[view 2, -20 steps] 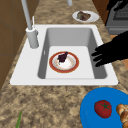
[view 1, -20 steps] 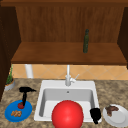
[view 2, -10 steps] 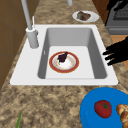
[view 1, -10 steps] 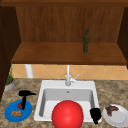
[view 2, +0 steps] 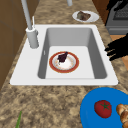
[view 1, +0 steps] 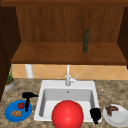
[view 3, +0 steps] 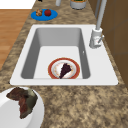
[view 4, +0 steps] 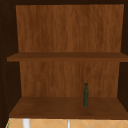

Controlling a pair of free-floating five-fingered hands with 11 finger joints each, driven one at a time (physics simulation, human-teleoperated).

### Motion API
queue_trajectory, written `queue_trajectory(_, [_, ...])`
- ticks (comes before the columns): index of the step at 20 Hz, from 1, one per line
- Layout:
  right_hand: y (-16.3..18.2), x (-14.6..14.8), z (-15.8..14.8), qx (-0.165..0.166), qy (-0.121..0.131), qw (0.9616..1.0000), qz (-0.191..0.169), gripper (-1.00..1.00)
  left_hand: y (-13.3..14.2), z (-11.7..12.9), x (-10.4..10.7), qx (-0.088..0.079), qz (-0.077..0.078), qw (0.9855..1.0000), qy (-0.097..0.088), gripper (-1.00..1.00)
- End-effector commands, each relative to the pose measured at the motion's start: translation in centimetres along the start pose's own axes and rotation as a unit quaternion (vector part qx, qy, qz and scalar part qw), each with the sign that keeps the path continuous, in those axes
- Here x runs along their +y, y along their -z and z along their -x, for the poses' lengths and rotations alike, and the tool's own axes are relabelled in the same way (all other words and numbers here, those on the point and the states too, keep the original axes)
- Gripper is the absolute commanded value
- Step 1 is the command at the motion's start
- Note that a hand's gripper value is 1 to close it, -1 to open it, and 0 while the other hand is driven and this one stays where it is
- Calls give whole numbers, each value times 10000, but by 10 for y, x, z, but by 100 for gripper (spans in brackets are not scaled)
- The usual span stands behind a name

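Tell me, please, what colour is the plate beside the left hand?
Blue; the plate shows best in the front view.

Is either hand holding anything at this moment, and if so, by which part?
Nothing is held. The left hand hovers over the blue plate; the right hand is at the sink's front right corner.

light: even, flat | shadows: faint, dim cabinet sides | glare: none | blur: soft throughout
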Motion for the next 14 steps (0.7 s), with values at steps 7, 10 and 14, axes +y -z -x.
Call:
queue_trajectory(7, [0,0,0,0,0,10000,0,0,28,-17,-24,462,-190,9987,107,-100])
queue_trajectory(10, [0,0,0,0,0,10000,0,0,32,-27,-28,522,-100,9986,71,-100])
queue_trajectory(14, [0,0,0,0,0,10000,0,0,39,-42,-32,570,-17,9984,44,-100])
